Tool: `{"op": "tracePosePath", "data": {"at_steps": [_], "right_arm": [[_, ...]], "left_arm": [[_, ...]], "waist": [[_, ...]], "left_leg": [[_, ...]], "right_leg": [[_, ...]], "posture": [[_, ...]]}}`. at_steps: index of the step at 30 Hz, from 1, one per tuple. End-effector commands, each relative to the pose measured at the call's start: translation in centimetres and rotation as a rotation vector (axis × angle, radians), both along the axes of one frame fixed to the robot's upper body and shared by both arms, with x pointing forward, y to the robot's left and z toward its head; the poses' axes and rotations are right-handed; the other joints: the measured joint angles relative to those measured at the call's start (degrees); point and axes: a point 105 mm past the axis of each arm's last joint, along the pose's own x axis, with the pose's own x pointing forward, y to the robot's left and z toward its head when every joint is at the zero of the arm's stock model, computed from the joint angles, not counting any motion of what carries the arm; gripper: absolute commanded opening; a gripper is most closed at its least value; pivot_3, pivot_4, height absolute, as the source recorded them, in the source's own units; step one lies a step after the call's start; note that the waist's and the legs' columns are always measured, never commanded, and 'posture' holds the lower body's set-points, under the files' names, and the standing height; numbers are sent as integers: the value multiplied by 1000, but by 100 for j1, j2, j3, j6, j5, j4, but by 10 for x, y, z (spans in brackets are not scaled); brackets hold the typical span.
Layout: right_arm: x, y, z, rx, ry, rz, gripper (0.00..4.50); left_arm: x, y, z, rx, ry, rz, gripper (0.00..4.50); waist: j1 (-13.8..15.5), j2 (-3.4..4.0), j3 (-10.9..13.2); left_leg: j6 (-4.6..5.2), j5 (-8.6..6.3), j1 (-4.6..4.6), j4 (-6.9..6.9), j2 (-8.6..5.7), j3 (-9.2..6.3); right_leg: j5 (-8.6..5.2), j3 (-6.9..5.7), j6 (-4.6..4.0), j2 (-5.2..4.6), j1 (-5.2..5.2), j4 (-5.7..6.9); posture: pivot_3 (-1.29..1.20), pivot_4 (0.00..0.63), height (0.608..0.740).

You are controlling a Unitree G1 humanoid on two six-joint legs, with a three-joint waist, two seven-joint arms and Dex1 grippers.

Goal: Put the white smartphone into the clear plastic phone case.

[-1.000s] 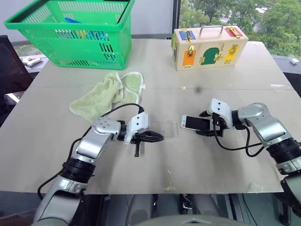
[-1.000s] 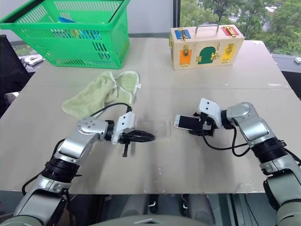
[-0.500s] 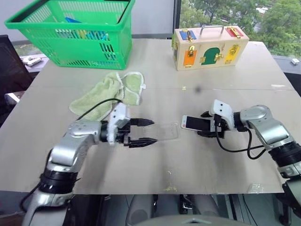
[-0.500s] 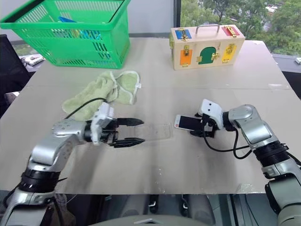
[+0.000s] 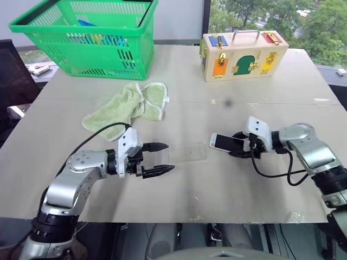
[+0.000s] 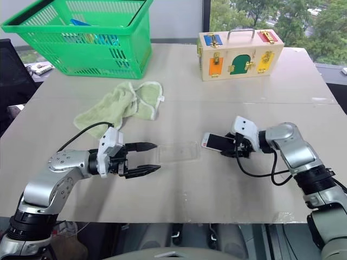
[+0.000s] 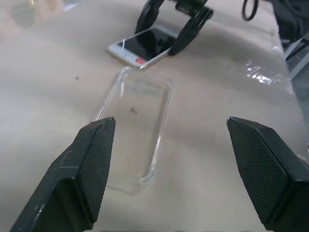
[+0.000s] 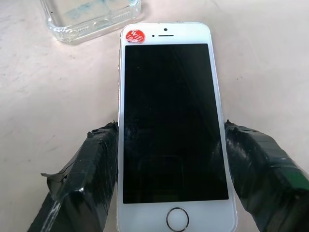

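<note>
Beige table (image 5: 260, 184), green basket (image 5: 87, 38), pale green cloth (image 5: 127, 105), wooden latch box (image 5: 244, 54), clear plastic phone case (image 5: 187, 153), white smartphone (image 5: 227, 142) just beside it

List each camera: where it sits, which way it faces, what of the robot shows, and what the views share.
Left and right eye views: head, facing forward and down over the table; both arms show.
Left wrist view: along the open left end effector, toward the clear plastic phone case.
Right wrist view: along the right end effector, whose fingers flank the white smartphone.
Shared: phone and case appear in every view.
</note>
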Motion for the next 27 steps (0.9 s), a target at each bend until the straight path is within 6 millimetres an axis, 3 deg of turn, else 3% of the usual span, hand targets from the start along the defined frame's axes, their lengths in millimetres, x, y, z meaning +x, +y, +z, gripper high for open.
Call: {"op": "tracePosePath", "data": {"at_steps": [1, 7, 10, 13, 16, 17, 27], "right_arm": [[-17, -11, 16, 23, -16, -16, 2915], [-48, -12, 48, 63, -95, -77, 2812], [-62, -13, 56, 72, -114, -125, 1480], [-75, -14, 60, 74, -120, -166, 108], [-84, -16, 63, 78, -122, -202, 0], [-87, -17, 63, 76, -122, -209, 0], [-85, -15, 62, 114, -136, -259, 0]], "left_arm": [[2, -1, -12, 93, 3, -53, 3823], [19, -12, -34, 178, 1, -107, 3823], [24, -26, -42, 194, -2, -155, 3073], [26, -35, -50, 228, 0, -208, 1762], [27, -44, -49, 221, -2, -254, 228], [28, -46, -48, 221, -4, -268, 31], [37, -84, -35, 204, -42, -382, 31]], "waist": [[49, 6, 3], [28, 24, 7], [32, 23, 5], [32, 21, 4], [20, 21, 4], [26, 22, 3], [58, 19, 2]], "left_leg": [[0, 0, -2, -1, 0, 1], [2, -1, -2, -8, 4, 5], [2, -1, 3, -7, 5, -2], [2, -2, 0, -7, 5, -2], [2, -2, 0, -7, 3, 1], [2, -2, 1, -7, 3, 2], [11, -5, -4, 7, -8, -19]], "right_leg": [[0, 0, 0, 0, 0, -3], [1, 5, 1, -1, -5, -8], [1, 1, 0, 0, -3, -5], [0, 2, 1, 0, -2, -6], [0, 5, 1, 0, -1, -8], [0, 7, 1, 1, -1, -8], [-8, -16, -12, 1, 22, -22]], "posture": [[0, 150, 740], [0, 150, 740], [0, 150, 740], [0, 150, 740], [0, 150, 740], [0, 150, 740], [0, 150, 740]]}}
